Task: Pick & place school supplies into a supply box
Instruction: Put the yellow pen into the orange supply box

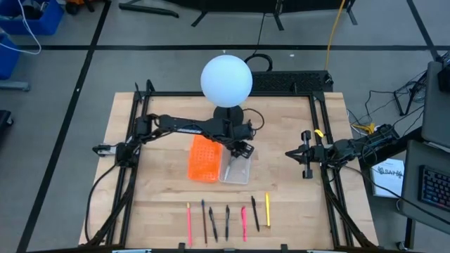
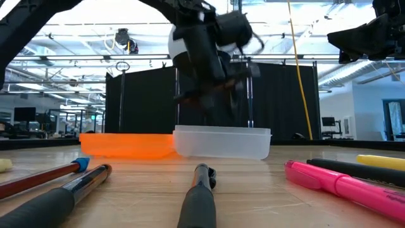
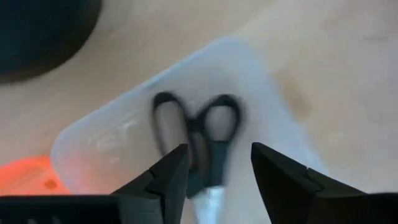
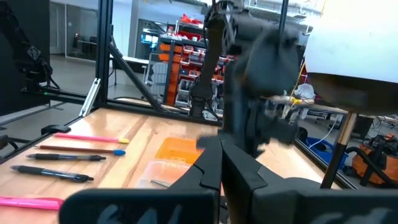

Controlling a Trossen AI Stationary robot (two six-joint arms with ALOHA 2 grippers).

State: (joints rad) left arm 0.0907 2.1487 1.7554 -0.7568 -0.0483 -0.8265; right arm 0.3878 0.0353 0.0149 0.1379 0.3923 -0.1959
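Note:
The small scissors (image 3: 199,130) show dark handle loops and lie blurred inside the clear tray (image 3: 106,137), straight below my left gripper (image 3: 217,152). That gripper is open and hovers over the clear tray (image 1: 237,171), whose orange half (image 1: 202,158) adjoins it on the left. In the low view the left gripper (image 2: 209,95) hangs above the tray's wall (image 2: 221,142). Several pens and pencils (image 1: 227,221) lie in a row near the table's near edge. My right gripper (image 1: 304,156) waits shut at the table's right side.
A white globe lamp (image 1: 226,81) on a dark base stands just beyond the box, close to the left arm. Black frame rails (image 1: 137,140) run along the table's left, right and far sides. Bare wood lies between the box and the row of pens.

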